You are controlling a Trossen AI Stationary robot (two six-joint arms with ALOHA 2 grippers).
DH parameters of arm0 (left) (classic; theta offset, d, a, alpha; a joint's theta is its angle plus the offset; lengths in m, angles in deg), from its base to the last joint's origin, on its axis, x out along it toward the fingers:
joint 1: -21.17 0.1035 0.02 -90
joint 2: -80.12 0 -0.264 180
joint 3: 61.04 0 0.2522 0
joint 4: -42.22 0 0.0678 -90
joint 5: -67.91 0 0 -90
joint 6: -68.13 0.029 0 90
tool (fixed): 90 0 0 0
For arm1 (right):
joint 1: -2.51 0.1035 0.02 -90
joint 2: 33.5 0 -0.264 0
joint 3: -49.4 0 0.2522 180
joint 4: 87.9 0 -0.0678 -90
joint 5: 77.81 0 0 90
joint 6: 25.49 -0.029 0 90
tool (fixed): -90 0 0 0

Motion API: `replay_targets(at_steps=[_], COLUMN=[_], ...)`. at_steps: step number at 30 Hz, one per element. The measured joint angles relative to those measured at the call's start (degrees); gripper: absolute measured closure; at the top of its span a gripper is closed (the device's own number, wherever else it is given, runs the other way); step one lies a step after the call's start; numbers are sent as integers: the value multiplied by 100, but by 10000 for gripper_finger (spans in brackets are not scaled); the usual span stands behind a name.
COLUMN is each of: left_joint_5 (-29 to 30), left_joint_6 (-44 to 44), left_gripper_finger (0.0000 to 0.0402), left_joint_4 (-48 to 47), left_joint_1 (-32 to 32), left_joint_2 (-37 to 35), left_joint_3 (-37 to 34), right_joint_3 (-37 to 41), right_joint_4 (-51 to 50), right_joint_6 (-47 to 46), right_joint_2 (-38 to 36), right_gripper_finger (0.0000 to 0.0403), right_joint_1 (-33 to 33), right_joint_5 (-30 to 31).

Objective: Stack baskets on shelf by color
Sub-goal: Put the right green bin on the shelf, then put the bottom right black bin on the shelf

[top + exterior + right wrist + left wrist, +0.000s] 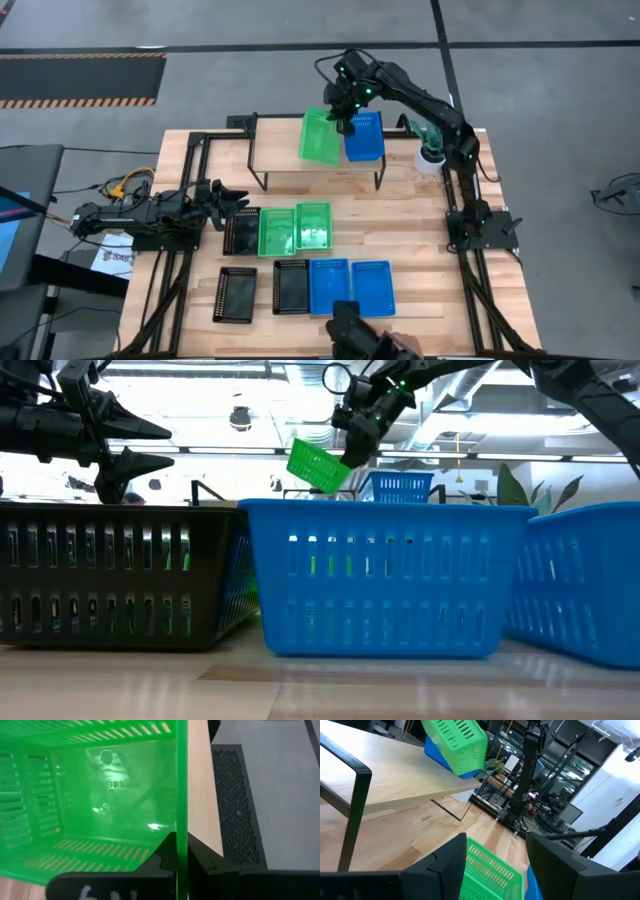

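Observation:
My right gripper (343, 118) is over the shelf (280, 165) at the table's far side, shut on a bright green basket (320, 137), also seen tilted in the low view (318, 465). A blue basket (364, 137) stands on the shelf top just to its right. On the table lie a black basket (242, 231), two green ones (277, 231) (313, 225), two more black (235, 294) (291, 286) and two blue (329, 285) (372, 287). My left gripper (225, 200) waits open at the table's left. My right gripper pinches the green basket's side wall (181, 835), the one toward the blue basket, near its far corner. One finger is inside the basket and one outside, coming from above. The basket is lifted clear of the shelf top and hangs tilted below the fingers.
A white cup with a plant (434, 155) stands right of the shelf. The shelf top left of the held basket (395, 775) is bare wood. A dark camera mount (350, 330) sits at the near edge. The left arm's fingers (450, 865) hover at the far edge of the black basket beside the green ones.

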Motion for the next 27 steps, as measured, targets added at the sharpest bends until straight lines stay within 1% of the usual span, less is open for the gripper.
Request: replay_targets(at_steps=[4,8,12,15,17,20,24,27], left_joint_5=[3,4,6,19,56,153,218,220], left_joint_6=[0,0,0,0,0,0,2,119], left_gripper_finger=[209,209,209,209,209,209,209,209], left_joint_4=[0,0,0,2,6,16,20,20], left_joint_1=[0,0,0,0,0,0,0,0], left_joint_2=[-1,0,-1,-1,-1,-1,-1,-1], left_joint_3=[0,0,0,0,0,0,0,0], right_joint_3=[-5,9,-4,-2,-2,0,2,-101], right_joint_4=[11,-38,49,52,61,130,497,541], right_joint_6=[56,219,318,321,321,322,221,-23], right_joint_2=[35,96,79,85,85,85,-27,-164], right_gripper_finger=[365,362,347,334,323,302,262,230], right_joint_1=[-22,-19,19,20,18,25,88,159], right_joint_5=[21,211,464,487,516,712,907,927])
